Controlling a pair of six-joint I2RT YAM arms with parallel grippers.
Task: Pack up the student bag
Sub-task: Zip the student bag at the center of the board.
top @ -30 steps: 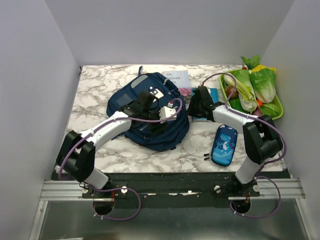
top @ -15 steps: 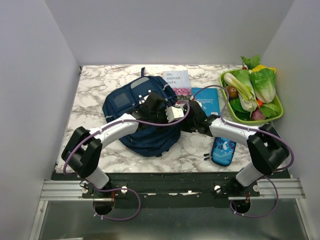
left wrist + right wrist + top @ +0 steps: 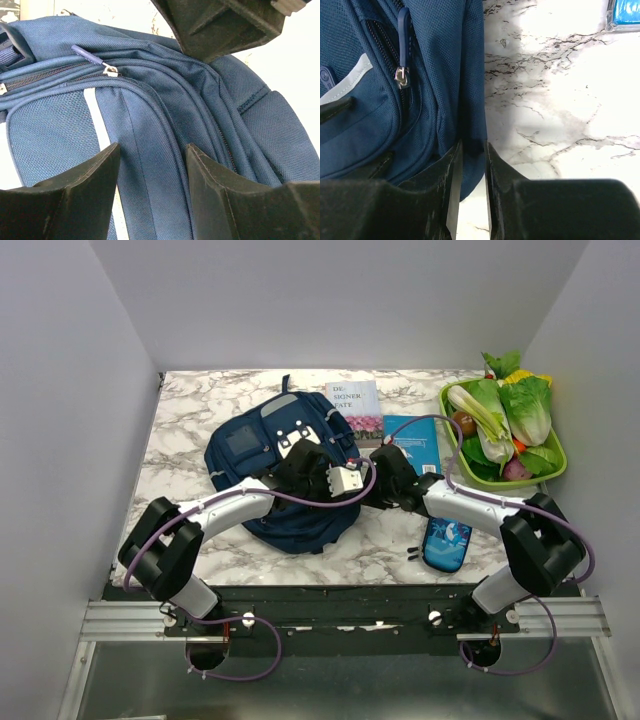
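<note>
Two grippers work the right half of the bag (image 3: 255,455). It lies flat, front up, on the left-centre of the table (image 3: 180,410), with its carry loop at the far edge and its long axis running far to near. The right gripper (image 3: 471,155) has its jaws drawn close on a fold of the bag's right-hand edge. The cloth looks pinched between them, though the contact itself sits in shadow. The left gripper (image 3: 151,170) hovers over the front panel with its fingers well apart, blue cloth below the gap and nothing clamped.

I judge the coming move to be opening a zip, and it turns on where a pull lies from each gripper. From the right pinch, a dark zip pull (image 3: 403,27) hangs just inward, toward the bag's middle, on a track that runs alongside the held edge. From the left gripper, a lighter pull (image 3: 89,54) sits ahead and to the left of its fingers, on the seam beyond the panel. The left gripper is the free one and can reach a pull while the right anchors the cloth. The draw should follow the track, not cross it.

Two books (image 3: 352,400) and a pencil case (image 3: 447,540) lie right of the bag, nearer the right arm.
</note>
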